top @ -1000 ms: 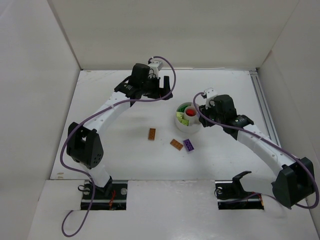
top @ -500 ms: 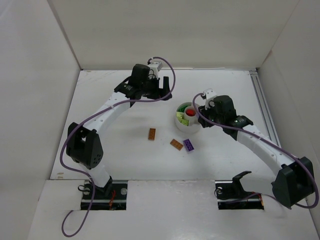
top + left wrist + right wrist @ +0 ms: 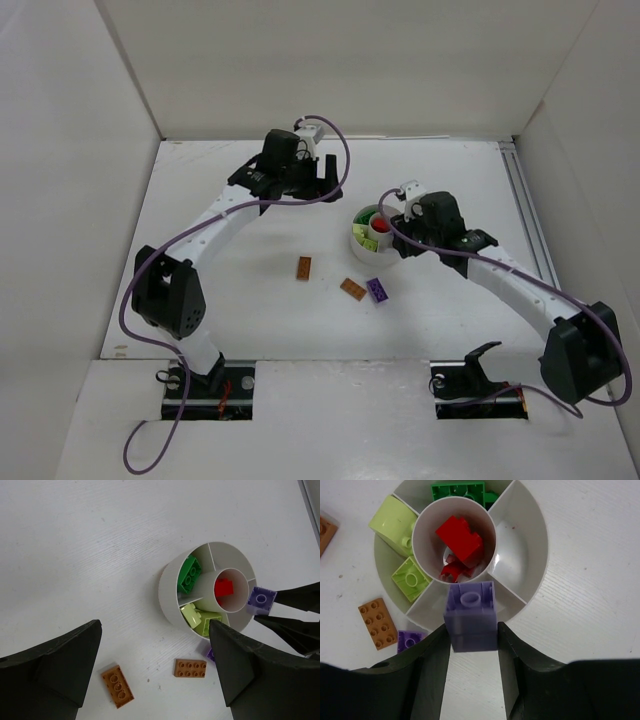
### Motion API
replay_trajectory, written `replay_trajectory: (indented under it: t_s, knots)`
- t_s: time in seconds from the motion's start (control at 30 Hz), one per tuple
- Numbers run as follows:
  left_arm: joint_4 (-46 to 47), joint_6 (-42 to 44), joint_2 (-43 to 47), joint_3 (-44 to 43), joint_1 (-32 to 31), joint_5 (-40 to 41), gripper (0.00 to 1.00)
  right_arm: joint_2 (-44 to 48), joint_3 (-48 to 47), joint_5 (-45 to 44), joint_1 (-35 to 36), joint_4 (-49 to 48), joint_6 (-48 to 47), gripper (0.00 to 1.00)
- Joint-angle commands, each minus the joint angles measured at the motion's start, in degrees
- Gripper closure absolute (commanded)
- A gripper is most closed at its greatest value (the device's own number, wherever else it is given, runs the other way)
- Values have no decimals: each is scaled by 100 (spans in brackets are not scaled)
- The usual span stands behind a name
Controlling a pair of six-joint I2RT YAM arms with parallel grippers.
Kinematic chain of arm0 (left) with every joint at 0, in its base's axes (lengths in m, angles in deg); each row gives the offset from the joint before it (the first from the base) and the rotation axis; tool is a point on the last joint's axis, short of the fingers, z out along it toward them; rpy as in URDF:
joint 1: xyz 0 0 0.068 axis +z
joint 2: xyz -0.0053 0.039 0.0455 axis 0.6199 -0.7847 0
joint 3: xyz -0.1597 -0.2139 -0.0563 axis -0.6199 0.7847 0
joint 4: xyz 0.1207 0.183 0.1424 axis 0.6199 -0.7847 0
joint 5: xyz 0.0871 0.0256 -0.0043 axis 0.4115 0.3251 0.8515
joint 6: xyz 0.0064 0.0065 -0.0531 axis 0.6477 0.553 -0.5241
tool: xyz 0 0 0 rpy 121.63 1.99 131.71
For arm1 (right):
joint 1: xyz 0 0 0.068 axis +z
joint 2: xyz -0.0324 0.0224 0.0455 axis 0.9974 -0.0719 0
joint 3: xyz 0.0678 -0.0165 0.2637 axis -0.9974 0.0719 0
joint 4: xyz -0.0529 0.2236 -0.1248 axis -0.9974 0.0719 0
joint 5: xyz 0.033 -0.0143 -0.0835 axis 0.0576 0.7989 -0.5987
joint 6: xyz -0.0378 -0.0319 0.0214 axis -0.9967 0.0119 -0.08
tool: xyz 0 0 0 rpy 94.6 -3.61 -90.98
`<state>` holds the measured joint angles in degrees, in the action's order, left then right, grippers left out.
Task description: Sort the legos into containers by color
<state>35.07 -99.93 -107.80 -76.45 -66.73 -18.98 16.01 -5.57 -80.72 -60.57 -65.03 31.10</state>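
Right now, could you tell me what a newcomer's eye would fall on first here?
The small purple plastic brick clamped in the right end effector stands out, hanging over the edge of the round white partitioned plastic tub. Next come the red bricks in its central circle and two flat orange-brown bricks loose on the table beside it.

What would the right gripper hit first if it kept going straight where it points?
Likely the white tub: the purple brick held in the right gripper hangs over its near wedge section; height unclear.
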Motion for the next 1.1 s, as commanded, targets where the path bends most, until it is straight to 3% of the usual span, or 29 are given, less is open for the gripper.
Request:
replay_trajectory:
  t_s: [0.0,0.23,0.5,0.63,0.73,0.9,1.07]
  knots:
    - [47,-21,433,81,12,34,15,-32,-45,-127,168,-365,-44,52]
    - [47,-21,434,134,12,87,15,-85,-97,-372,335,-312,-44,46]
    - [47,-21,486,134,12,34,15,186,-150,-496,388,-312,18,78]
    - [108,-21,487,186,12,-274,15,564,-98,-312,388,-312,-342,87]
    - [310,92,556,317,12,-668,15,1072,113,653,388,-478,-842,92]
    - [775,461,846,695,-48,-1686,15,1829,254,2400,336,-550,-1571,92]
    - [1285,953,1163,1083,-374,-2690,13,2015,315,3642,274,-550,-1942,95]
